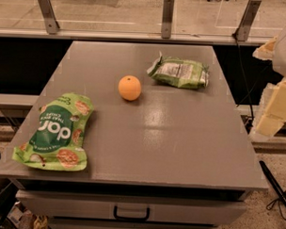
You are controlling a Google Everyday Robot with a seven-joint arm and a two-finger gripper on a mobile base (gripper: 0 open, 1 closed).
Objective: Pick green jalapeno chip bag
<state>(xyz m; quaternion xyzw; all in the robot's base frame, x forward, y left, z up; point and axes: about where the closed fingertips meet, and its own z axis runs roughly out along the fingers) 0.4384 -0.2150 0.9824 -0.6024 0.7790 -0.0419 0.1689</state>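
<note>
Camera view shows the pop bag (55, 132) nearest, at 8 o'clock on the table (179, 150). The gripper (273, 110) hangs off the table's edge at 3 o'clock; it is fully open. Farther back, the orange (130, 87) sits near the green jalapeno chip bag (179, 73), which lies at 1 o'clock. The robot would do best to come in from the right, clear of the orange.

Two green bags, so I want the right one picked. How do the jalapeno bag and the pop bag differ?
The jalapeno bag is smaller, crumpled, dull green, far right; the pop bag is larger, flatter, bright green, near left. Both lie untouched on the table; the gripper is beyond its right edge.
</note>
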